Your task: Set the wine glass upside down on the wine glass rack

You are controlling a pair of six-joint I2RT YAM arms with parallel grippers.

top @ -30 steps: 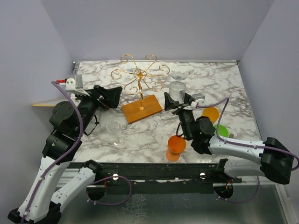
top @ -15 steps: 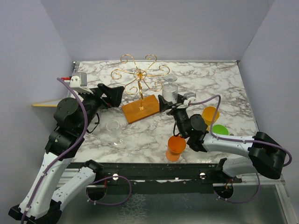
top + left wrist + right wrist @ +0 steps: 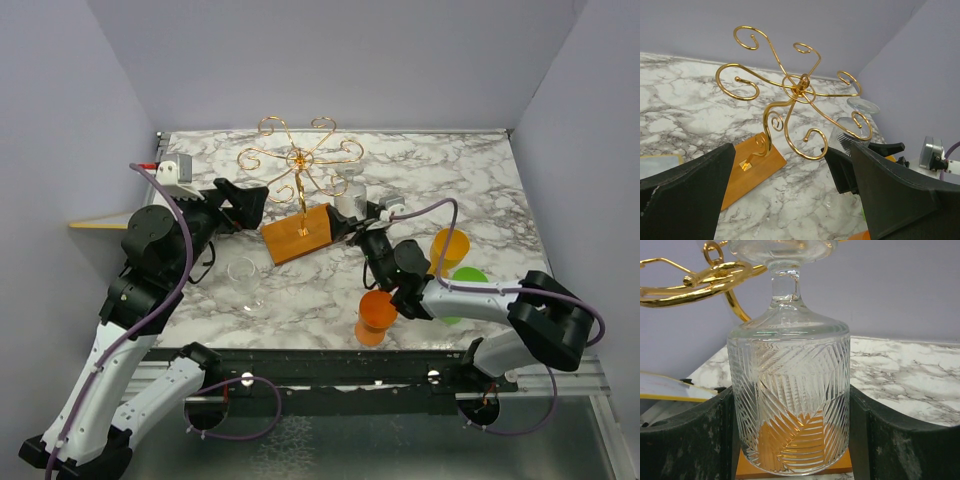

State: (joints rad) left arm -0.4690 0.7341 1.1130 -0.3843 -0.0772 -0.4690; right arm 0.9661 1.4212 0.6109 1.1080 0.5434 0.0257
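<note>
Right gripper (image 3: 352,216) is clamping the wine glass (image 3: 350,193) by its ribbed bowl, one dark finger (image 3: 685,440) pressing each side, and is holding it upside down with the foot uppermost. In the right wrist view the stem is standing just beside a curled gold arm of the wine glass rack (image 3: 300,172); whether they are touching cannot be told. Left gripper (image 3: 243,204) is hovering at the rack's other side with its jaws spread wide, gripping nothing.

Everything is sitting on a white-and-grey marbled table (image 3: 470,170), enclosed by plain lavender walls (image 3: 350,60). The rack's orange-brown base (image 3: 303,233) is lying at an angle mid-table. A second clear glass (image 3: 243,280) is standing upright near the left arm, while an orange cup (image 3: 378,315), a yellow-orange cup (image 3: 449,245) and a green dish (image 3: 466,278) are sitting by the right arm.

Compared with a second ago, the right arm has been carrying the glass leftwards, from just beside the rack's scrolls to a little closer in. The left gripper has been edging slightly closer too.
</note>
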